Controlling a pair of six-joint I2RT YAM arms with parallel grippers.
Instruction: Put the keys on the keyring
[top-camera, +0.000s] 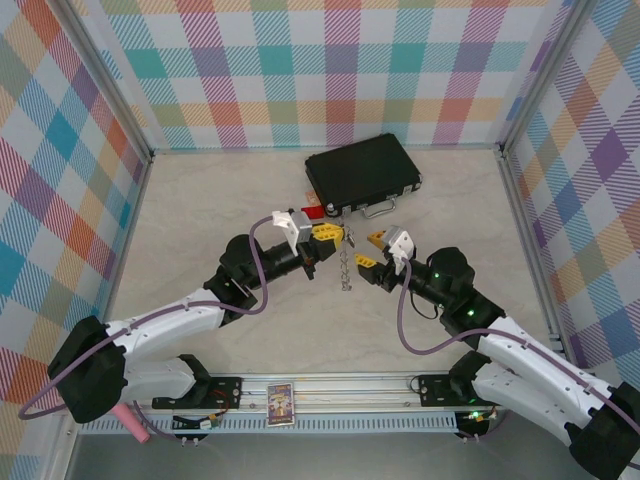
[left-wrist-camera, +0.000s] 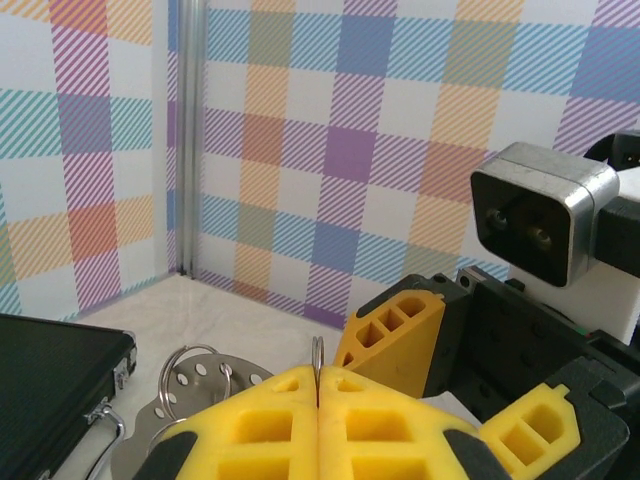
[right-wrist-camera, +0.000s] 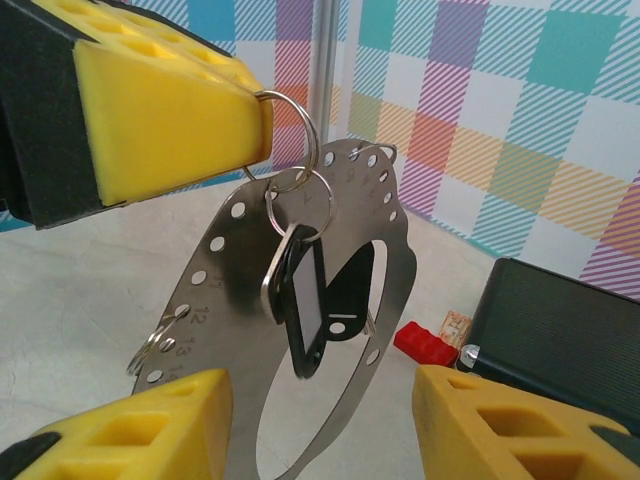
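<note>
Right wrist: black key (right-wrist-camera: 305, 320) beneath split ring (right-wrist-camera: 316, 130) in left pincer (left-wrist-camera: 318, 385).

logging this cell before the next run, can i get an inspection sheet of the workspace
surface: pale tabletop, no spills seen
job's things: keyring hangs upright; black-headed key dangles against it from small linked rings; second key not made out
clutter: black case at the far side, red tag beside it, card on the near rail
end effectors: left end effector shut on a small split ring at the keyring's top; right end effector open, one finger on each side of the keyring's lower part
cables: purple cables loop along each arm, away from the keyring
surroundings: checked walls on three sides
</note>
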